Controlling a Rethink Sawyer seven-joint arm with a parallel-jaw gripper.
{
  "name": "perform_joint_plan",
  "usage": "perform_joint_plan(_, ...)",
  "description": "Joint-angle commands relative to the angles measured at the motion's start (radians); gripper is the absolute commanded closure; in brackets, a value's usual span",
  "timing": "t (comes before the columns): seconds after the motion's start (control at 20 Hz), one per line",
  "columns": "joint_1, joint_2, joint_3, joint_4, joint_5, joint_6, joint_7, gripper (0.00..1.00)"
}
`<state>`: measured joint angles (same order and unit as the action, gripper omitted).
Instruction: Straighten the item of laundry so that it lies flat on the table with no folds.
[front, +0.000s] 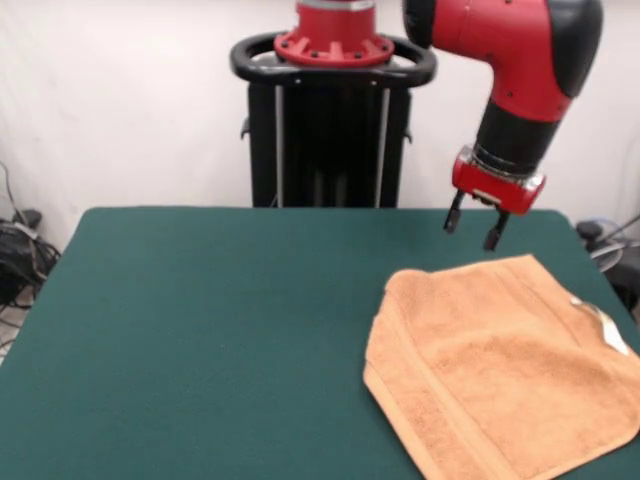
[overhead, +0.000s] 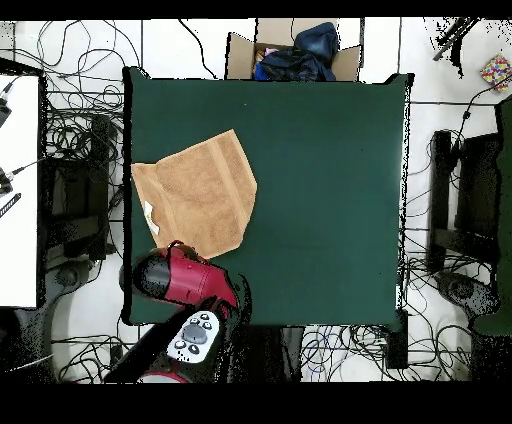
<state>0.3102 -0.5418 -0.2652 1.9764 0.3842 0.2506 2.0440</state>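
Towel (front: 500, 365) lies folded over near one side edge of the green table (front: 200, 330), white tag (front: 605, 325) showing. Gripper (front: 474, 227) hangs just above its far corner, jaws apart, holding nothing. Grabbing both layers could leave the fold in, or drag it off the edge

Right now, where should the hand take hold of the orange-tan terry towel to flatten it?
Judging by the visible fold, grip the orange-tan terry towel at the folded-over flap's far corner, nearest the open hand, coming straight down, then draw it outward over the dark green table.
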Motion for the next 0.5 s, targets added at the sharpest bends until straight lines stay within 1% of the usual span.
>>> perform_joint_plan(0.05,-0.029,-0.022,0.057,0.018,-0.163,-0.132,0.007,0.00)
perform_joint_plan(0.2,0.017,0.024,0.080,-0.005,-0.140,-0.153,0.090,0.00)
perform_joint_plan(0.35,0.070,0.093,0.115,-0.043,-0.102,-0.207,0.175,0.00)
perform_joint_plan(0.5,0.116,0.148,0.129,-0.071,-0.054,-0.261,0.222,0.00)
